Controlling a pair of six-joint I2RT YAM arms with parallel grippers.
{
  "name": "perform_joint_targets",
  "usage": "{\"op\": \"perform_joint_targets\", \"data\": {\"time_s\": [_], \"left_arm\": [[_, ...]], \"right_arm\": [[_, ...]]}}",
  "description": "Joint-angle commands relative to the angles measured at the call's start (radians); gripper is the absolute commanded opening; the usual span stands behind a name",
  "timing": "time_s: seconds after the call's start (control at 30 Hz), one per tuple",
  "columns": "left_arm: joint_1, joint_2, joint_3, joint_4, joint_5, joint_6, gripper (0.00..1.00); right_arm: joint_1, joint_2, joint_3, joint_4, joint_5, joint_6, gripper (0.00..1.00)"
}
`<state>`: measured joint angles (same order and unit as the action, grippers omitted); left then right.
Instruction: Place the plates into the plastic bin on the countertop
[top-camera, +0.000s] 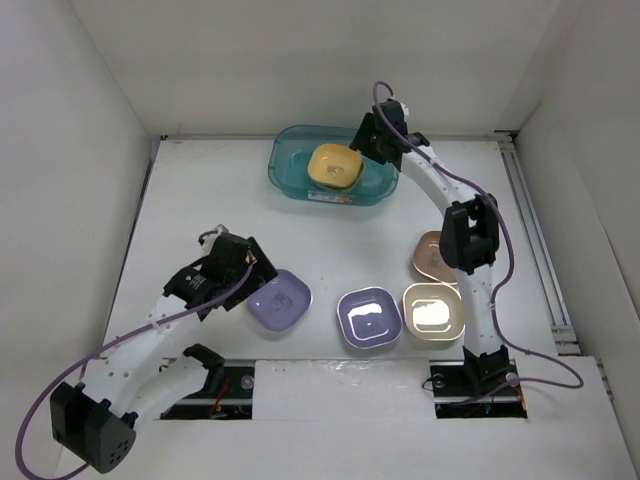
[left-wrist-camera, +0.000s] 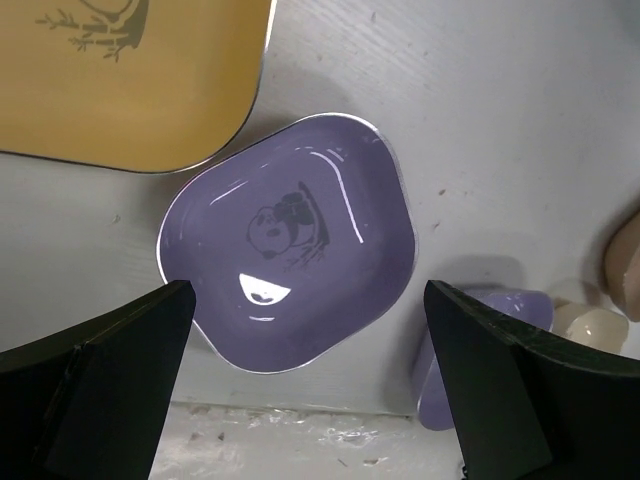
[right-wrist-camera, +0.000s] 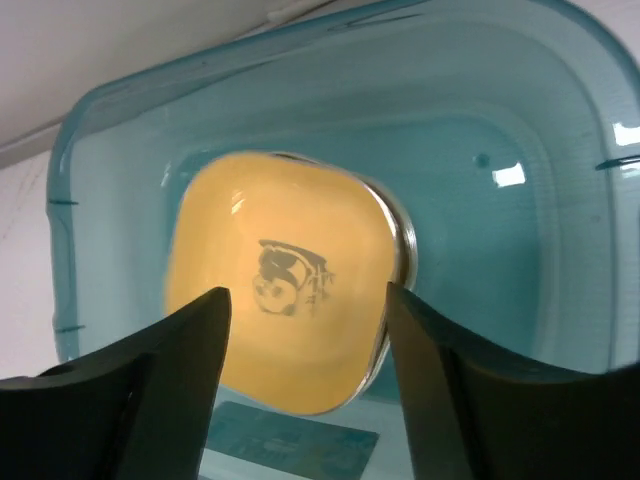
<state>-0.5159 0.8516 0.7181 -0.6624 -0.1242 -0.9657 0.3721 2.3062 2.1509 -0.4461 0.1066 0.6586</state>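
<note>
Plates: two yellow-orange plates lie in the plastic bin (top-camera: 290, 150); the others are on the table (top-camera: 200, 200).
Bin sits mid far edge. Right end effector (right-wrist-camera: 305, 320) hangs over the bin above those plates, fingers spread wide, gripping nothing. Left end effector (left-wrist-camera: 310, 340) is spread wide and empty above a purple plate (left-wrist-camera: 290, 260) toward the near edge, with a third yellow-orange plate (left-wrist-camera: 130, 80) just beside it. Second purple plate (top-camera: 369, 319) and cream plate (top-camera: 432, 312) sit side by side along the near edge. Brown plate (top-camera: 430, 255) lies just behind the cream one, partly hidden by the right arm (top-camera: 470, 260).
</note>
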Motion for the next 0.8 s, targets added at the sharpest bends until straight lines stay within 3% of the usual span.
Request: {"op": "perform_joint_targets", "data": {"time_s": [0.0,0.03,0.07,0.2,0.33,0.43,0.5,0.63,0.73,0.77], "left_arm": [[-0.003,0.023,-0.045,-0.028,0.023,-0.048,0.99],[-0.003,0.023,-0.045,-0.040,0.034,-0.060,0.99],[-0.003,0.023,-0.045,-0.040,0.034,-0.061,0.99],[-0.003,0.023,-0.074,-0.078,0.043,-0.084,0.99],[-0.012,0.064,-0.092,-0.089,0.038,-0.094,0.99],[-0.055,0.146,-0.065,-0.098,0.003,-0.120,0.91],[-0.128,0.216,-0.028,-0.109,-0.040,-0.152,0.81],[-0.269,0.420,0.055,-0.132,-0.072,-0.237,0.81],[-0.335,0.507,0.109,-0.149,-0.117,-0.297,0.67],[-0.345,0.520,0.109,-0.137,-0.126,-0.297,0.57]], "right_arm": [[0.001,-0.033,0.063,0.006,0.015,-0.003,0.73],[0.001,-0.072,0.022,0.045,0.015,-0.029,0.96],[0.011,-0.094,0.000,0.058,0.031,-0.039,1.00],[0.021,-0.175,-0.088,0.109,0.028,-0.091,1.00],[0.021,-0.244,-0.173,0.176,-0.076,-0.140,1.00],[0.021,-0.303,-0.252,0.220,-0.110,-0.151,1.00],[0.010,-0.329,-0.296,0.233,-0.142,-0.162,1.00],[-0.021,-0.376,-0.328,0.254,-0.182,-0.181,1.00],[-0.033,-0.387,-0.348,0.270,-0.220,-0.192,1.00],[-0.045,-0.401,-0.359,0.270,-0.234,-0.203,1.00]]}}
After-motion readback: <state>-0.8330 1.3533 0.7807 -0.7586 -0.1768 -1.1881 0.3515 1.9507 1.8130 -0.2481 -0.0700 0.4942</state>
